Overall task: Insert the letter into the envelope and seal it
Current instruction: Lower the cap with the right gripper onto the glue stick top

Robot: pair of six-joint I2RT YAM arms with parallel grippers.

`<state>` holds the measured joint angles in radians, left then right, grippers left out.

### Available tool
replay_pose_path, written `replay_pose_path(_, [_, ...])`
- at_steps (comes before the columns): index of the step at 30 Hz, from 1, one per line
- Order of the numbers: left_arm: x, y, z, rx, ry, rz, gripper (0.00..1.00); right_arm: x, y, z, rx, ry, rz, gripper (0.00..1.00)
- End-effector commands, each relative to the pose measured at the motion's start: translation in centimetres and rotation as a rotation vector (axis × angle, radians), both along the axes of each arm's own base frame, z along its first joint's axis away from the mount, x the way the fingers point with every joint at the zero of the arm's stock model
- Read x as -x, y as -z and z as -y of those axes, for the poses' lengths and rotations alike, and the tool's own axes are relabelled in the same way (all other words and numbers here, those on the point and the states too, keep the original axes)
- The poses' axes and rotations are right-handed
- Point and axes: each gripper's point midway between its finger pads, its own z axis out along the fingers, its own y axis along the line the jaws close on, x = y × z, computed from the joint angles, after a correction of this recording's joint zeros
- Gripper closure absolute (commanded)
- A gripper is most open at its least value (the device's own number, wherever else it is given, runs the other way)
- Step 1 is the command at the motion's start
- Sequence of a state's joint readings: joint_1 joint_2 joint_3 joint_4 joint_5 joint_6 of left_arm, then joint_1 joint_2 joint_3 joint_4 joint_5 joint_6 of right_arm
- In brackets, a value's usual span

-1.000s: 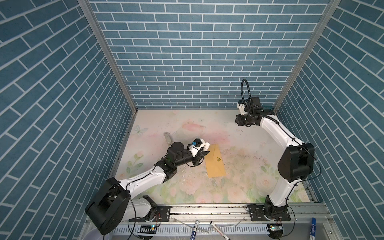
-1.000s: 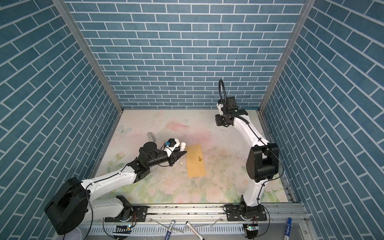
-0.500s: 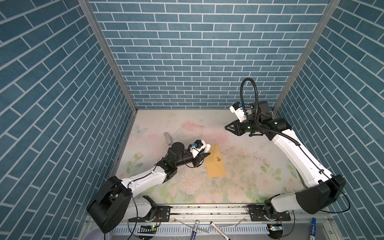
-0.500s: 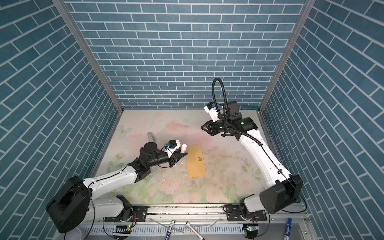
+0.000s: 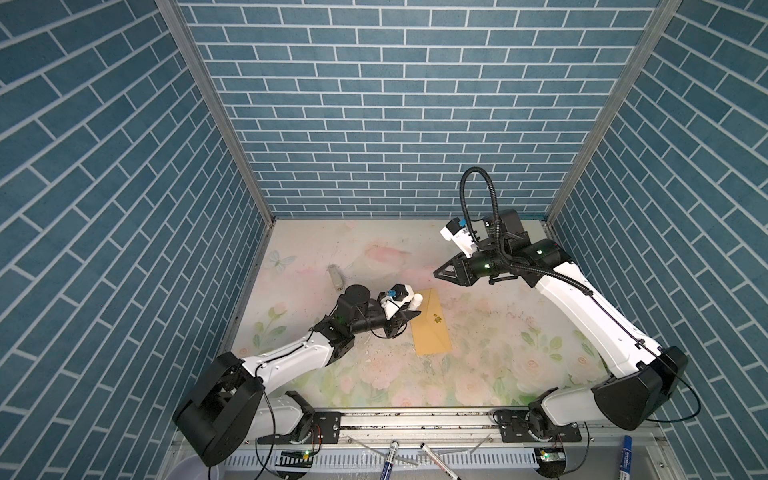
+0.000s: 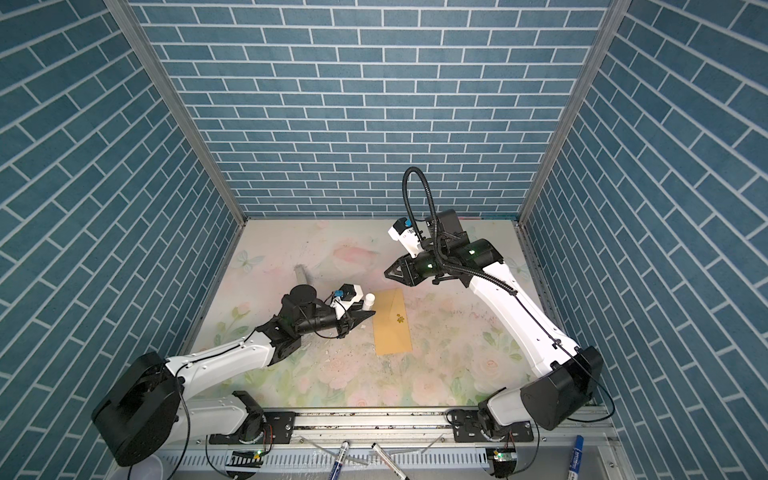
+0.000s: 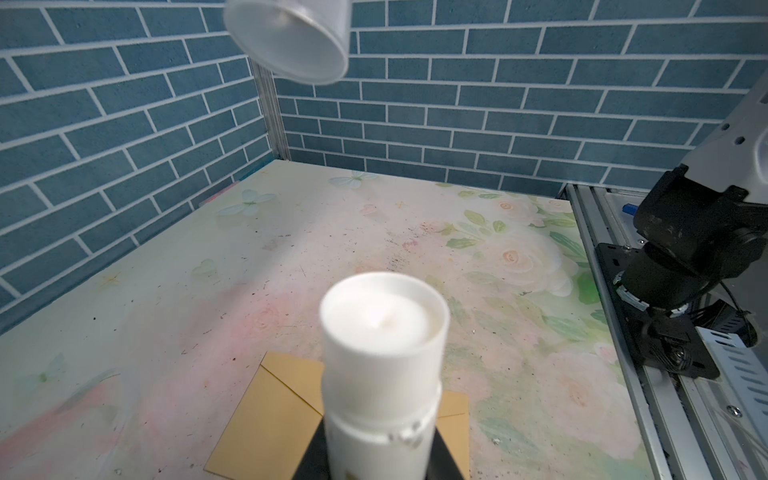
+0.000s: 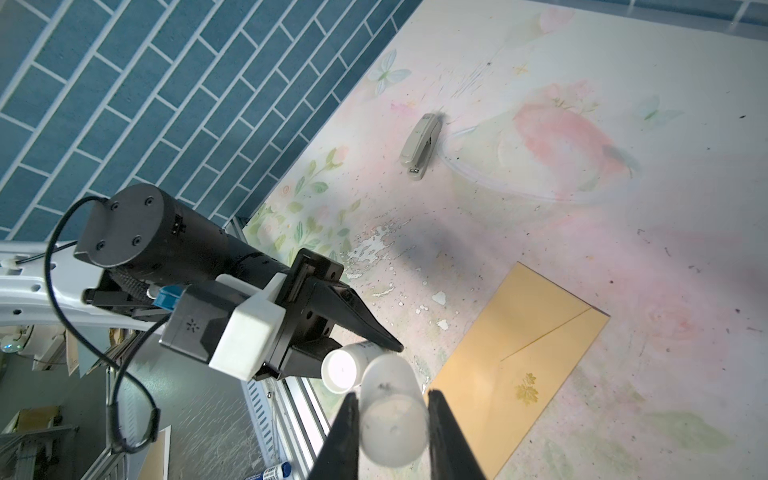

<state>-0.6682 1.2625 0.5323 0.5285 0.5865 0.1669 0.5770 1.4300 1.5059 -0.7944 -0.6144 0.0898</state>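
Well, the envelope (image 5: 430, 328) lies flat near the middle of the table (image 5: 478, 374), with its long side running from far to near. The left gripper (image 5: 409, 311) is right at its left edge, close to the far end, so this arm is much the nearer one. Its jaws are clamped on a white glue stick (image 7: 384, 332) with no lid on, and the open top points up. The right gripper (image 5: 439, 275) hangs higher up, past the far end of the envelope. Its jaws are squeezed on the see-through cap (image 8: 392, 419). I think the next job is to put the cap back on the glue stick.

The letter is nowhere to be seen; it may be inside already. The flap looks folded down, with the gold sticker (image 8: 527, 388) by its point, but whether it is stuck I cannot tell. A grey stapler (image 5: 336, 277) lies off to the far left
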Motion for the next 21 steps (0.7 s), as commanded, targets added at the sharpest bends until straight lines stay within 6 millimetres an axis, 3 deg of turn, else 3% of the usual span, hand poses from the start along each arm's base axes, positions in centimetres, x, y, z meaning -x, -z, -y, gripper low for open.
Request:
replay_pose_path(1, [0.1, -1.2, 0.3, 0.016, 0.023, 0.031, 1.0, 1.4, 1.5, -0.4, 0.018, -0.037, -0.078, 0.86])
replay_pose_path(21, [0.1, -1.2, 0.5, 0.015, 0.032, 0.027, 1.0, 3.6, 3.6, -2.4, 0.063, -0.135, -0.13, 0.88])
